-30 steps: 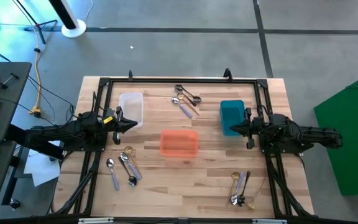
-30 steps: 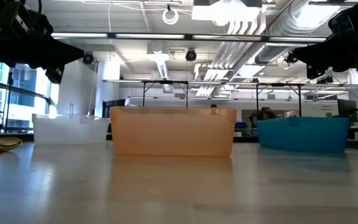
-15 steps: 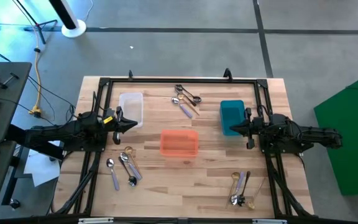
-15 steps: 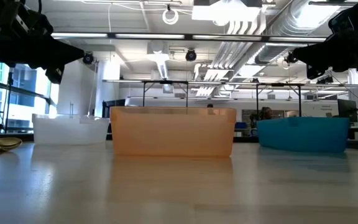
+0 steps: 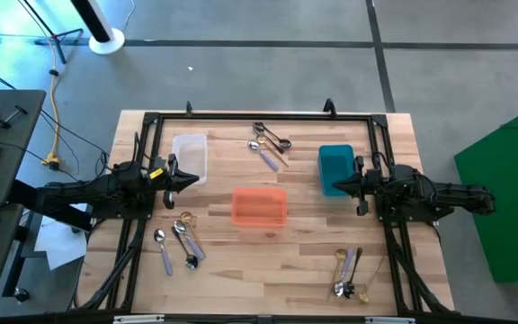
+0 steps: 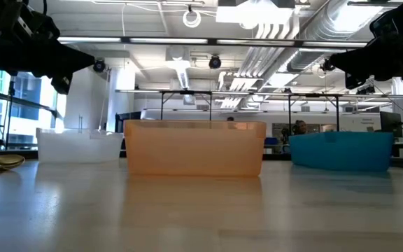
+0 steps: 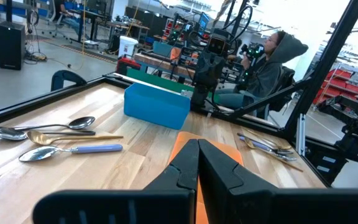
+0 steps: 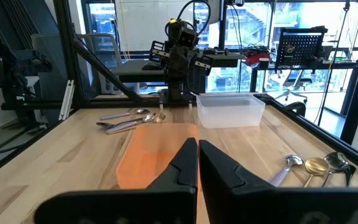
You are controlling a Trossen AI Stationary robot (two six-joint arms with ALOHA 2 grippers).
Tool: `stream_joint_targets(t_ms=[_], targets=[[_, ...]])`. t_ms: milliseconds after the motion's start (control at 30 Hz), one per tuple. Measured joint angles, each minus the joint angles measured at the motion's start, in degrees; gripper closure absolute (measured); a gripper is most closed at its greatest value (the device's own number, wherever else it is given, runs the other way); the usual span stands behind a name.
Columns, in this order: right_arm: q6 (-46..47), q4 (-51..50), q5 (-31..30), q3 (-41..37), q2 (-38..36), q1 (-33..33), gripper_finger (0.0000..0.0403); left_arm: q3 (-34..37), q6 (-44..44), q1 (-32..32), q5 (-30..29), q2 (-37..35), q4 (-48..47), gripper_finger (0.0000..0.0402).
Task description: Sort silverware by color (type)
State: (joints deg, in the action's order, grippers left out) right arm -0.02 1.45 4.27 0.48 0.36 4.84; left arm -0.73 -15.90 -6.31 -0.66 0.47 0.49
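The left gripper (image 5: 190,179) hovers beside the clear bin (image 5: 190,157), fingers pressed together, empty. Spoons (image 5: 180,241) lie in three clusters — near left, far middle (image 5: 269,145), near right (image 5: 347,272). The right gripper (image 5: 338,185) sits over the teal bin (image 5: 334,165) — closed, holding nothing.

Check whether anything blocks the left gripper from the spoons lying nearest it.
Nothing visible does. The left gripper, shut, hovers beside the clear bin; the nearest spoons lie on bare table just in front of it, with no bin between. The right gripper waits by the teal bin.
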Motion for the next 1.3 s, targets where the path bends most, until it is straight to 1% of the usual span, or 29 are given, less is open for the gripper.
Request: stream_joint_targets(t_ms=[133, 200, 333, 433, 500, 600, 667, 800, 900, 1033, 1167, 1300], targets=[[0.21, 0.02, 0.0, 0.01, 0.0, 0.0, 0.0402, 0.02, 0.0, 0.0, 0.02, 0.0, -0.01, 0.0401], [2.17, 1.42, 0.0, 0.01, 0.02, -0.02, 0.0402, 0.0, 0.0, -0.01, 0.0, 0.0, -0.01, 0.0401], [15.49, 10.31, -0.01, 0.0, 0.0, 0.0, 0.0402, 0.02, 0.0, 0.0, 0.02, 0.0, -0.01, 0.0401], [20.28, 18.87, -1.28, -0.01, 0.0, -0.02, 0.0402, 0.01, 0.0, 0.0, 0.01, 0.0, 0.0, 0.0401], [20.13, 23.83, -4.15, 0.0, 0.0, -0.02, 0.0402, 0.0, 0.0, -0.01, 0.01, 0.0, -0.02, 0.0401], [19.34, 29.11, -10.05, -0.01, 0.0, 0.0, 0.0402, 0.0, 0.0, -0.02, 0.01, 0.0, -0.02, 0.0401], [18.73, 30.93, -11.52, 0.0, 0.0, 0.0, 0.0402, 0.01, 0.0, 0.0, 0.01, 0.0, 0.01, 0.0401], [17.63, 30.8, -12.38, 1.65, 1.62, 0.0, 0.0402, 0.01, 0.0, 0.0, 0.01, 0.0, 0.0, 0.0401], [15.02, 31.25, -15.2, 5.26, 5.62, 0.0, 0.0402, 0.0, 0.0, 0.0, 0.0, 0.0, -0.01, 0.0401], [9.87, 30.97, -19.03, 11.85, 14.63, 0.0, 0.0402, 0.02, 0.0, -0.02, 0.02, 0.0, -0.02, 0.0401], [6.99, 30.86, -19.28, 19.39, 25.21, 0.0, 0.0402, 0.0, 0.0, -0.02, 0.0, 0.0, 0.0, 0.0401], [9.45, 28.43, -19.3, 26.06, 35.41, 0.0, 0.0402, 0.0, 0.0, -0.02, 0.0, 0.0, -0.02, 0.0401]])
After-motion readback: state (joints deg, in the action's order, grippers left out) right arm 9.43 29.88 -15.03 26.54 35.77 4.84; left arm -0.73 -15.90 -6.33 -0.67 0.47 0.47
